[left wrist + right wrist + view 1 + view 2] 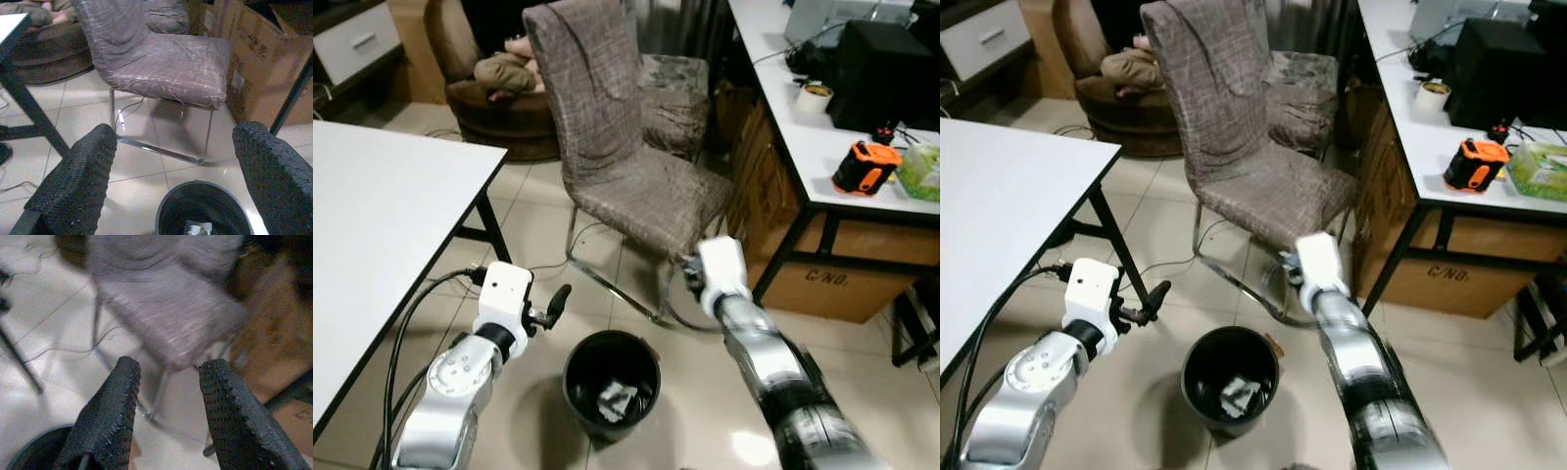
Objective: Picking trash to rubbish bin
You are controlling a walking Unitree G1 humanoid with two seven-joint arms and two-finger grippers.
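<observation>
A black rubbish bin stands on the tiled floor between the robot's two silver arms, with a crumpled pale piece of trash lying at its bottom. The left pincer hovers above and just to the left of the bin's rim, its two black fingers spread wide apart with nothing between them. The right pincer is raised near the front edge of a grey fabric chair on chrome legs, fingers likewise apart and empty (that wrist picture is blurred). A white desk fills the left side, and cables trail on the floor below it. To the right, a second white desk carries an orange and black tape measure, a roll of tape and a black box, with a cardboard box underneath. A brown round seat sits behind the chair.
</observation>
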